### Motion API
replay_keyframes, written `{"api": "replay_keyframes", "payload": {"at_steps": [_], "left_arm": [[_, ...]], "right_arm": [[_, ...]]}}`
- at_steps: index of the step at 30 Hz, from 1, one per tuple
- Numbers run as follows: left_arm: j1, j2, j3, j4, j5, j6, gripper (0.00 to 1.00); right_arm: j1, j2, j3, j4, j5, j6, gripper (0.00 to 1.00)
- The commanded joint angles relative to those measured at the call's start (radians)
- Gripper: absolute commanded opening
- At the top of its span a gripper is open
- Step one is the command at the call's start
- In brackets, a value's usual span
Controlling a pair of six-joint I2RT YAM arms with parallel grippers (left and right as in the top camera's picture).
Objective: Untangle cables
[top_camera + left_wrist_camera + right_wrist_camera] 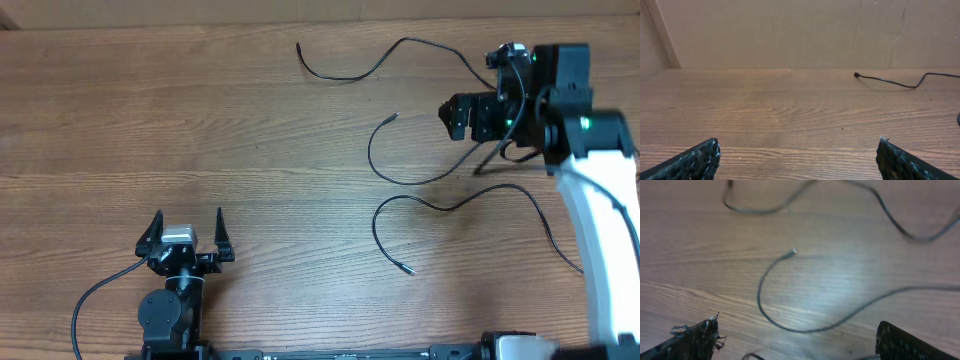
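Three thin black cables lie apart on the wooden table (200, 130). The far cable (345, 77) curls across the back. A middle cable (372, 160) with a silvery tip loops beside my right gripper (451, 119), which hovers open just to its right with nothing between its fingers. The near cable (447, 207) snakes toward the right edge. In the right wrist view the middle cable (771, 321) curves just ahead of the open right gripper (797, 336). My left gripper (188, 226) rests open at the front left, far from all cables. In its own view the left gripper (798, 155) is empty, with the far cable (890, 83) lying well ahead.
A cardboard wall (790, 30) closes off the far side of the table. The white right arm (600, 220) reaches along the right edge, above the near cable's end. The left arm's own thick cable (95, 300) trails at the front left.
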Motion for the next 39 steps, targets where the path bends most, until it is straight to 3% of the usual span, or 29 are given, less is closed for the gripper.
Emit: {"api": "replay_keyframes", "payload": {"at_steps": [1, 8, 14, 24, 26, 35, 39], "left_arm": [[0.006, -0.01, -0.003, 0.002, -0.006, -0.002, 1.0], [0.006, -0.01, -0.003, 0.002, -0.006, -0.002, 1.0], [0.006, -0.01, -0.003, 0.002, -0.006, -0.002, 0.99], [0.006, -0.01, -0.003, 0.002, -0.006, -0.002, 0.99], [0.006, -0.01, -0.003, 0.002, -0.006, -0.002, 1.0], [0.006, -0.01, -0.003, 0.002, -0.006, -0.002, 1.0], [0.006, -0.01, -0.003, 0.002, -0.006, -0.002, 1.0]], "right_arm": [[0.008, -0.122, -0.13, 0.091, -0.043, 0.017, 1.0], [0.008, -0.41, -0.553, 0.446, -0.042, 0.153, 1.0], [0.008, -0.624, -0.897, 0.753, -0.072, 0.17, 1.0], [0.007, -0.916, -1.328, 1.217, -0.076, 0.276, 1.0], [0.008, -0.982, -1.376, 1.22, -0.076, 0.285, 1.0], [0.007, -1.298, -1.382, 0.815, -0.006, 0.283, 1.0], [0.007, -1.403, -1.382, 0.817, 0.002, 0.253, 1.0]]}}
